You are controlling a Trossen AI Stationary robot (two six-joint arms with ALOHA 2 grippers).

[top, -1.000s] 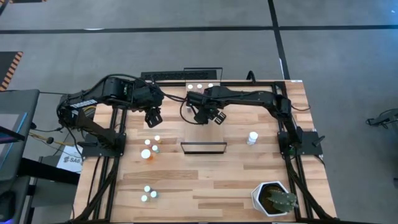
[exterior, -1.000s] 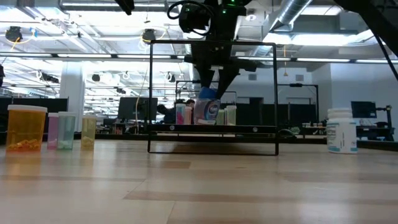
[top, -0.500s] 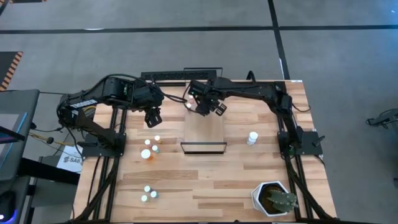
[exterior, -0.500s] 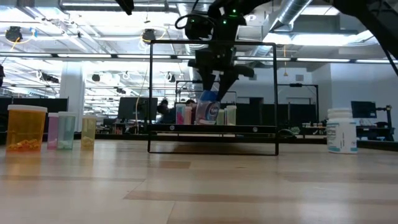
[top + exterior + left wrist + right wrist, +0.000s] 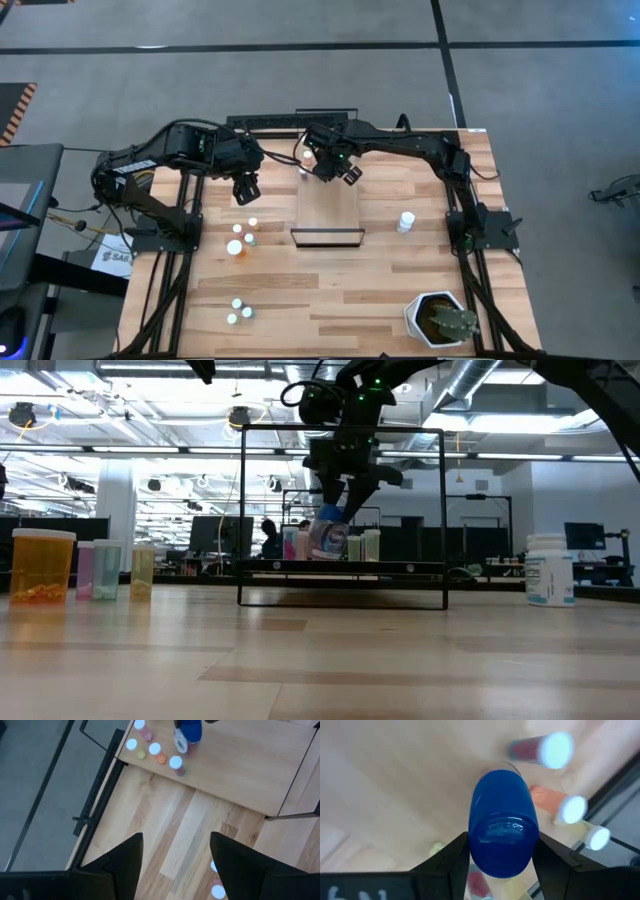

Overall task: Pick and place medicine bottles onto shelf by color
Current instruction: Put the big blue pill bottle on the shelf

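Shelf [image 5: 330, 210], right gripper [image 5: 502, 857] clamps blue bottle [image 5: 503, 832]

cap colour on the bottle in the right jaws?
Blue cap on the bottle held by the right gripper; clearest in the right wrist view.

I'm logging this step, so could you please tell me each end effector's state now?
Left end effector: open, holding nothing.
Right end effector: closed on the blue bottle.

High view: straight down over whole table. Low view: tabletop level, facing across toward room. Wrist views: close, downward. Low and wrist views share blue bottle [image 5: 503, 822] on shelf [image 5: 329, 212].
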